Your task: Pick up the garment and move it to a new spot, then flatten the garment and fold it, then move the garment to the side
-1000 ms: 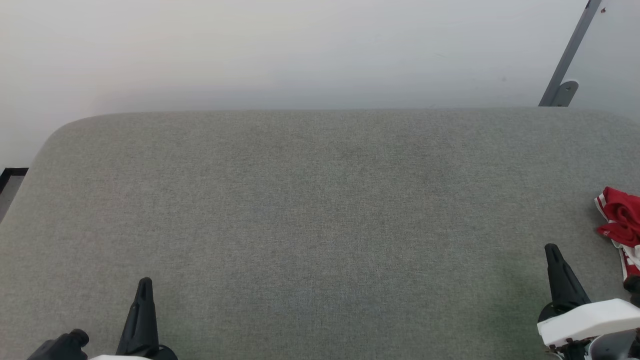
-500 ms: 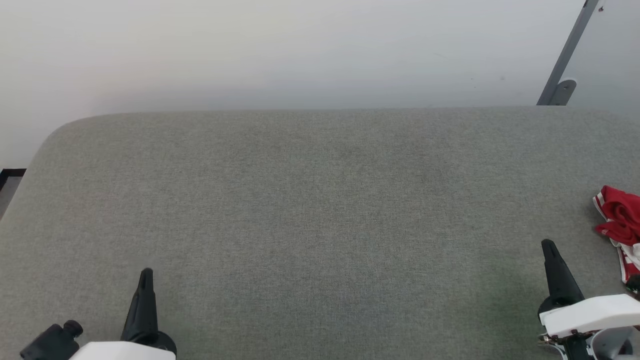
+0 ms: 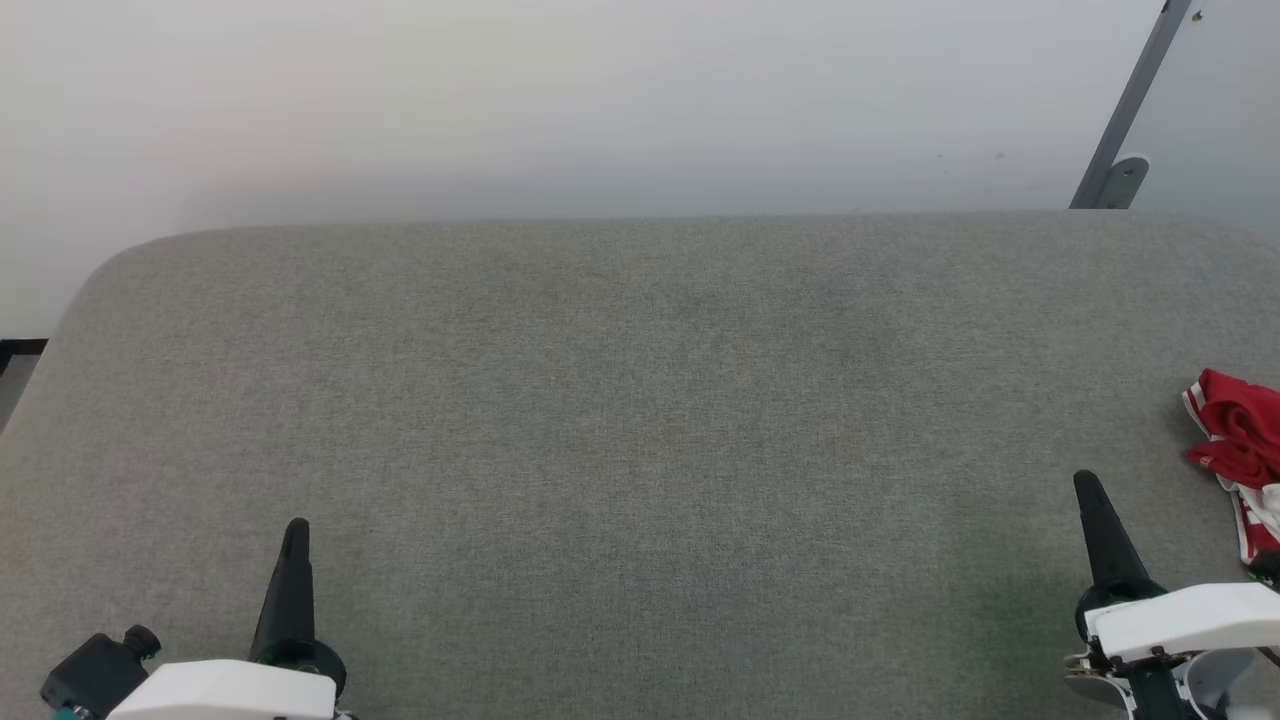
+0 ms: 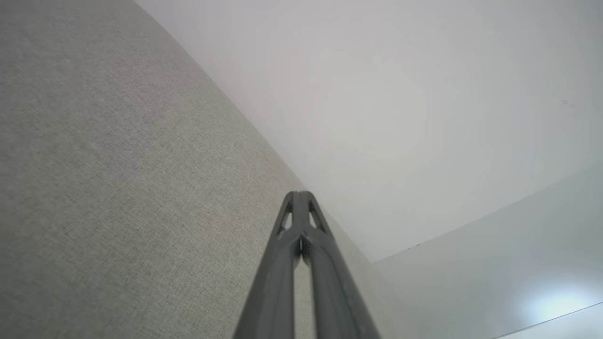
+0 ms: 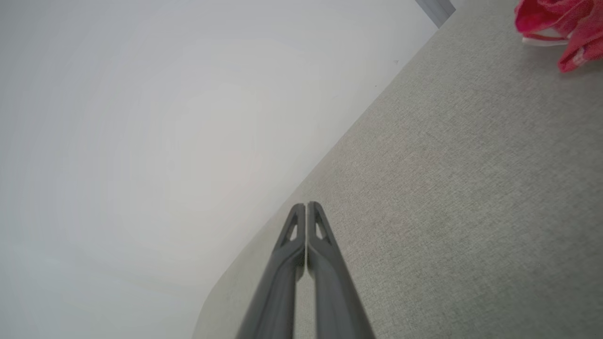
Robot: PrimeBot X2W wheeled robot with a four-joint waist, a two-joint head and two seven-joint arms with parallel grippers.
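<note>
Head view: garment (image 3: 1238,438) bunched near right claw (image 3: 1088,488) (pinched together).

Long tapered black fingers (image 4: 275,282) on the left tool (image 3: 296,528) and right tool (image 3: 1084,482), with glossy white wrist housings (image 3: 1185,620)

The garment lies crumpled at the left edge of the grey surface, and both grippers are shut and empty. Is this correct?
No. The garment lies crumpled at the right edge of the grey surface, as the head view shows. The rest holds: the left gripper and the right gripper are shut and empty.
</note>
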